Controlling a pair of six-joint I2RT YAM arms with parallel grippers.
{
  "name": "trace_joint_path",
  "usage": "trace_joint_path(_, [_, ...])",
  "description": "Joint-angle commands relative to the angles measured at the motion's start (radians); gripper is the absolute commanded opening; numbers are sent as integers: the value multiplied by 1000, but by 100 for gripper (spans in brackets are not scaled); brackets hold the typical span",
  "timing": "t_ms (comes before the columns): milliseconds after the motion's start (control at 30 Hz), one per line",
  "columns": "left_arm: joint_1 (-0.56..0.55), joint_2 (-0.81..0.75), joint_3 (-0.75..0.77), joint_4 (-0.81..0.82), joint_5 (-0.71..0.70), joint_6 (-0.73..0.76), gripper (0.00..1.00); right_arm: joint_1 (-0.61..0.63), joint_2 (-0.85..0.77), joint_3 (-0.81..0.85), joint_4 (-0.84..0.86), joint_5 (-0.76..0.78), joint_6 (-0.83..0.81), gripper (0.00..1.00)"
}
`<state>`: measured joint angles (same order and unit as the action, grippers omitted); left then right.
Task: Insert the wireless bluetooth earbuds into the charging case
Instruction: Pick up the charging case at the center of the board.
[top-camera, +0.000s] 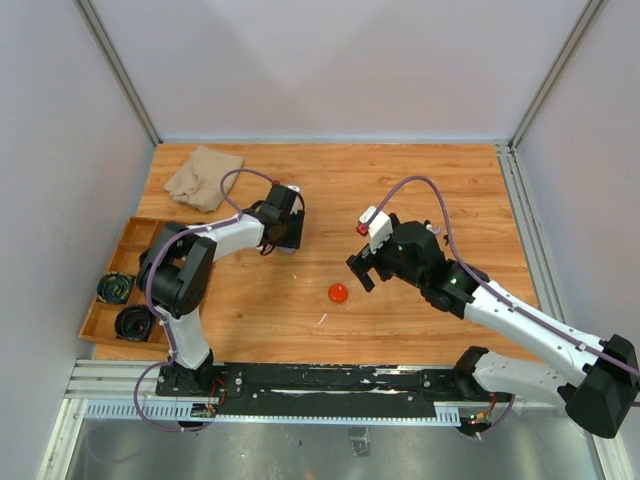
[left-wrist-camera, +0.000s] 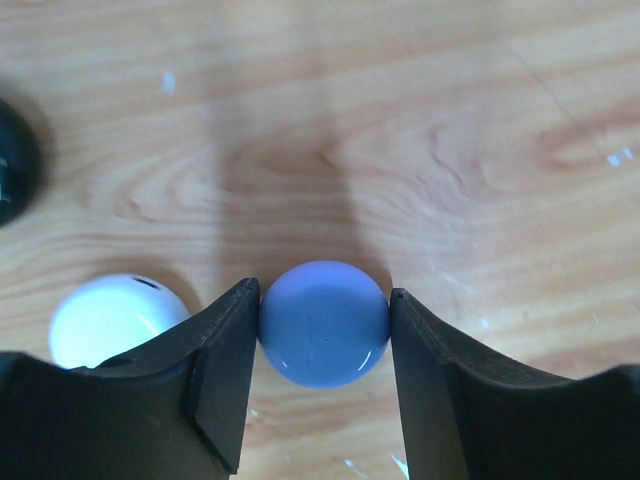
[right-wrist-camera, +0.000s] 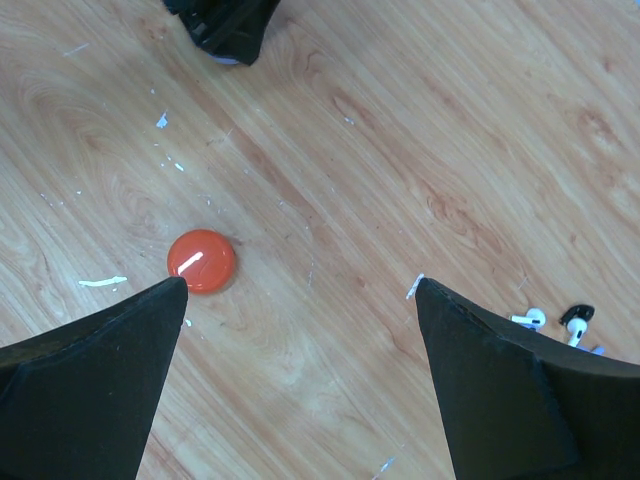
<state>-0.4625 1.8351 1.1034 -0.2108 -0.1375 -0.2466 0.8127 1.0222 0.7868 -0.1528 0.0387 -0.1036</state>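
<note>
A lilac-blue round charging case (left-wrist-camera: 323, 323) lies on the wooden table between the fingers of my left gripper (left-wrist-camera: 323, 292), which is shut on it with both pads touching its sides. A white round case (left-wrist-camera: 115, 318) lies just to its left, and a black one (left-wrist-camera: 15, 160) shows at the frame's left edge. My right gripper (right-wrist-camera: 300, 285) hangs open above bare wood. A red round case (right-wrist-camera: 201, 261) lies by its left fingertip, also visible from above (top-camera: 338, 293). At least three tiny earbuds, two white (right-wrist-camera: 528, 319) and one black (right-wrist-camera: 577, 318), lie beside the right finger.
A beige cloth (top-camera: 203, 176) lies at the table's back left. A wooden tray (top-camera: 128, 232) along the left edge holds black coiled cables (top-camera: 115, 287). Small white scraps dot the wood near the red case. My left gripper (top-camera: 285, 232) works at the centre left.
</note>
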Motion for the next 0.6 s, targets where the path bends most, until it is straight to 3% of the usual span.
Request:
trace_joint_path(0, [-64,-72,-43,2,7,78,48,-40,29,56,-69,8,83,99])
trace_joint_path(567, [-271,-282,-175,257,64,399,43,-425,125,131,-139,-521,336,100])
